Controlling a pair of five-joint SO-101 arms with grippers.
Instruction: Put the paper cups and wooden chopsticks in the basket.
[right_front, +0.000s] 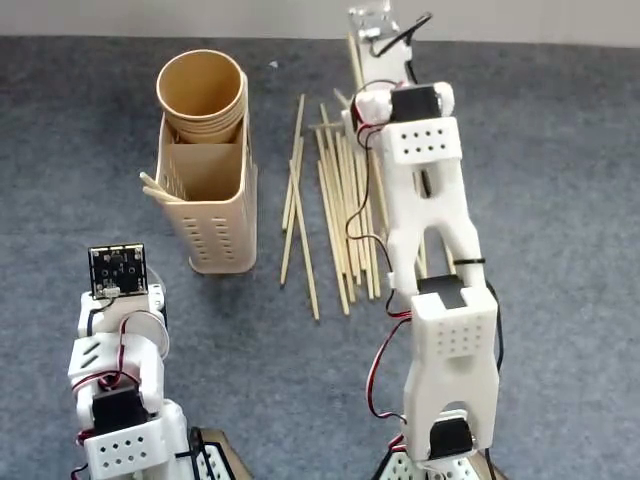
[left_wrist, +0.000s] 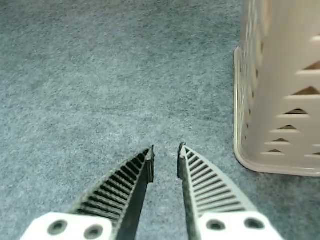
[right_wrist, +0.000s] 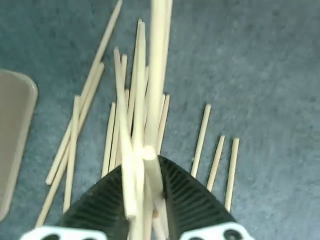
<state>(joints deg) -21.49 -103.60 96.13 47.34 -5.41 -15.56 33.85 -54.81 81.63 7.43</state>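
A beige slotted basket (right_front: 205, 215) lies on the grey carpet with a stack of brown paper cups (right_front: 201, 92) in its far compartment and a few wooden chopsticks (right_front: 158, 190) in the nearer one. More chopsticks (right_front: 340, 205) lie scattered to its right. My right gripper (right_wrist: 145, 162) is shut on a small bundle of chopsticks (right_wrist: 159, 65), held above the pile; from above it is at the far edge (right_front: 372, 30). My left gripper (left_wrist: 165, 149) hovers low over bare carpet, narrowly open and holding nothing, beside the basket's wall (left_wrist: 280, 100).
Loose chopsticks (right_wrist: 216, 155) lie on both sides of the held bundle, and the basket's corner (right_wrist: 12, 130) lies off to one side of them. The left arm (right_front: 115, 330) sits near the front left, the right arm (right_front: 430, 200) stretches over the pile's right side.
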